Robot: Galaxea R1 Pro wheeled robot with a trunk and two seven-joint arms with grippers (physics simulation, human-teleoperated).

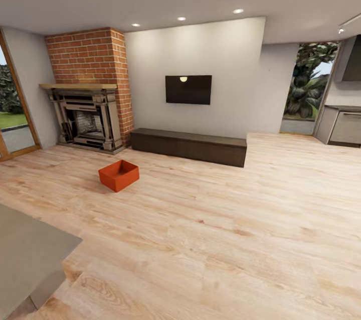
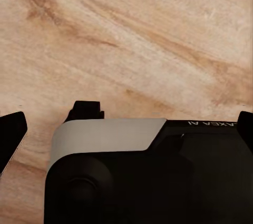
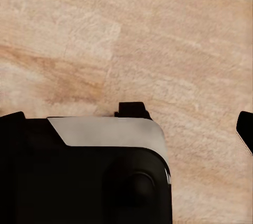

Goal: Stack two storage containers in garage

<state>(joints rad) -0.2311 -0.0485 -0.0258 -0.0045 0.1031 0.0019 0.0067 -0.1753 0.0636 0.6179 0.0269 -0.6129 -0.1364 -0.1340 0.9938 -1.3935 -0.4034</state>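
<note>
One orange-red storage container point(image 1: 119, 175) sits on the light wood floor point(image 1: 210, 240) of the living room in the head view, in front of the brick fireplace point(image 1: 90, 90) and near the long dark cabinet point(image 1: 189, 146). Driving closer and squaring up to it looks wise. Left wrist view: the left gripper point(image 2: 126, 124) hangs over bare planks, fingertips wide apart, holding nothing. Right wrist view: the right gripper point(image 3: 129, 124) is likewise spread and empty.
</note>
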